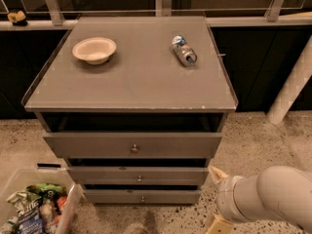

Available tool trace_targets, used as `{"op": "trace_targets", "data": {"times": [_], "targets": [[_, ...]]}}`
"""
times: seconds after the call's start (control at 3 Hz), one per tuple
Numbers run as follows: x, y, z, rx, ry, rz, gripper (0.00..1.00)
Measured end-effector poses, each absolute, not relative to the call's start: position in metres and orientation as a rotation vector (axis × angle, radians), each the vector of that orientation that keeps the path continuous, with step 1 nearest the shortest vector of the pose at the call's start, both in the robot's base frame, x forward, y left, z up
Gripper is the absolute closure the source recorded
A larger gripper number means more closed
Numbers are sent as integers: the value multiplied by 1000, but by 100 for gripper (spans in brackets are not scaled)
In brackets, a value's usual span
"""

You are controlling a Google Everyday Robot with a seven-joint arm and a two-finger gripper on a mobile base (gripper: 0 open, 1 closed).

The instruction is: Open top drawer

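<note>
The top drawer point(97, 144) is the widest grey front of the cabinet, with a small round metal knob point(134, 148) at its centre. Its front stands a little forward of the two slimmer drawers point(139, 178) below, with a dark gap above it, and its inside is hidden. My white arm point(265, 196) and gripper show, at the lower right, to the right of the drawers and apart from them. My gripper is in view just right of the drawers.
On the cabinet top point(131, 77) sit a cream bowl point(94, 49) at the left and a can point(184, 50) lying on its side at the right. A clear bin of snack packets point(34, 208) stands on the speckled floor at the lower left. A white post point(292, 82) leans at the right.
</note>
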State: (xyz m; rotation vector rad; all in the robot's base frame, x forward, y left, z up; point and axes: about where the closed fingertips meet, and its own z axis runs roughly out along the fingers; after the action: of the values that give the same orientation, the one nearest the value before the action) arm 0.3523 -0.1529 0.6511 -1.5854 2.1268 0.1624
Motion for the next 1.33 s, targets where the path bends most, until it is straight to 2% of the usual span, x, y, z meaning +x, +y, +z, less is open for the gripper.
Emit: {"op": "trace_targets", "data": {"times": [0.67,1.33], "targets": [[448,-135,683,-1575,1919,-3,0],[453,-134,682,-1598,1932,-27,0]]}}
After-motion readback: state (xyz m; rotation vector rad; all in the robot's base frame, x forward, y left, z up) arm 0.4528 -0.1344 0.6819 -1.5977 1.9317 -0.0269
